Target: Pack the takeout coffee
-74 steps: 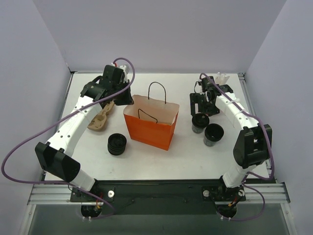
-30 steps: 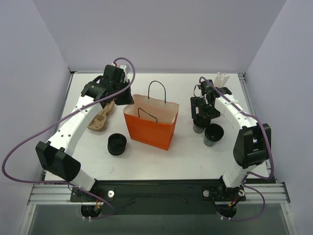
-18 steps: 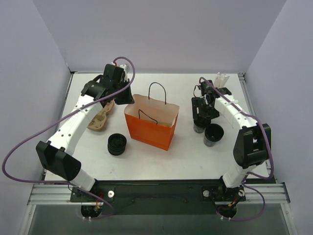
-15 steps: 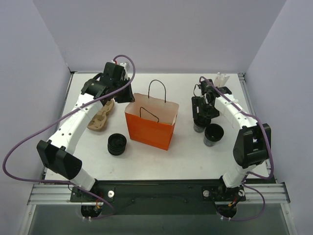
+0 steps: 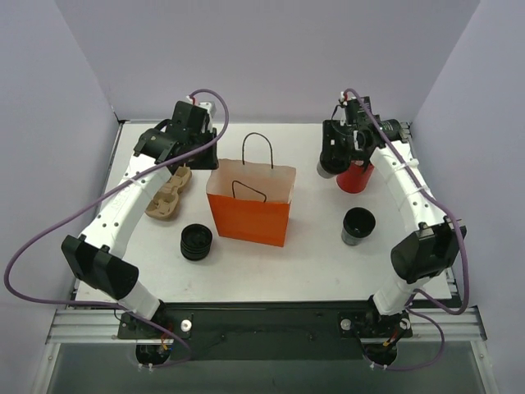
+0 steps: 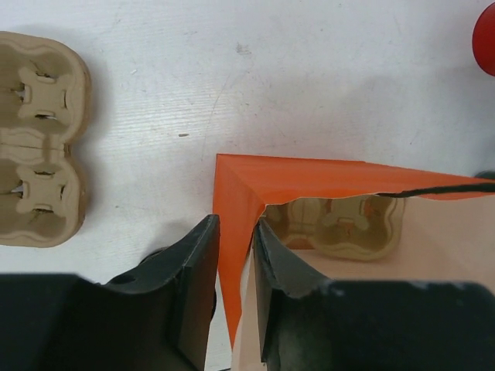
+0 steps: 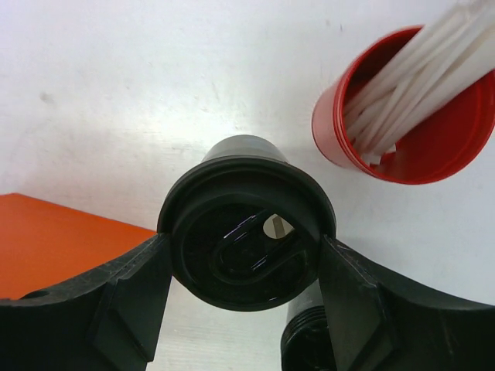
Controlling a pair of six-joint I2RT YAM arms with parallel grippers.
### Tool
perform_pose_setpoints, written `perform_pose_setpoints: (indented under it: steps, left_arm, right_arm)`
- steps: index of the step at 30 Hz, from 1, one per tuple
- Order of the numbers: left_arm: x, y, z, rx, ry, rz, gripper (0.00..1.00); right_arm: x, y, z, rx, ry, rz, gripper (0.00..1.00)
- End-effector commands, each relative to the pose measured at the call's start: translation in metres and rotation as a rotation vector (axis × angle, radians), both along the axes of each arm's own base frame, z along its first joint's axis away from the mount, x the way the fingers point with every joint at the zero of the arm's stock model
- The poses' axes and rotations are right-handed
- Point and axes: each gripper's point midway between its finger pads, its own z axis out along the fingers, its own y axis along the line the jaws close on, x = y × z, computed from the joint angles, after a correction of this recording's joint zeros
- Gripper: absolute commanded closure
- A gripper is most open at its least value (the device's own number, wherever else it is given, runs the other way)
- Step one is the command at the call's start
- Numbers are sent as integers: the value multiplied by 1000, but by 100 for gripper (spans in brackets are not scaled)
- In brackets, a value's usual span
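Note:
My right gripper [image 5: 335, 158] is shut on the takeout coffee [image 7: 246, 232], a dark grey cup with a black lid, and holds it above the table, right of the orange paper bag [image 5: 250, 205]. In the top view only the cup's grey side [image 5: 326, 169] shows under the gripper. A second dark cup [image 5: 358, 225] stands on the table in front; it also shows in the right wrist view [image 7: 309, 349]. My left gripper [image 6: 236, 229] is slightly open around the bag's left top edge [image 6: 232, 193]. A cardboard carrier [image 6: 340, 222] lies inside the bag.
A red cup of white straws [image 5: 354, 176] stands just right of the held cup, and shows in the right wrist view [image 7: 410, 116]. Another cardboard carrier [image 5: 168, 195] lies left of the bag. A low ribbed black stack [image 5: 197, 241] sits front left of the bag.
My right gripper has closed on one cup and lifted it up and toward the back, away from the second cup. The bag now stands more upright between the fingers of my left gripper.

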Motion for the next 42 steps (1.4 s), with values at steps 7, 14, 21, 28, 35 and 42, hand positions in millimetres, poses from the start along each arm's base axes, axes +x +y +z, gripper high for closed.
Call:
perform_pose_setpoints:
  steps: [7,14,21,28,35,42]
  left_arm:
    - [1,-6,20,-49,-73,-71,61]
    - [-2,-14,21,-84,-58,-89,84]
    - [5,-32,36,-187,-63,-93,100]
    - [31,-51,61,-306,-138,-54,100]
    - [46,-60,60,-332,-166,-64,100]
    - [43,-58,51,-339,-146,-42,100]
  right_arm:
    - [-42,30,131,49,-279,134,49]
    - [-62,40,180,51,-415,214,49]
    - [-89,80,217,162,-523,440,51]
    - [-126,123,239,206,-633,724,50]
    - [-147,146,227,163,-645,882,49]
    - [-152,160,229,100,-682,919,49]
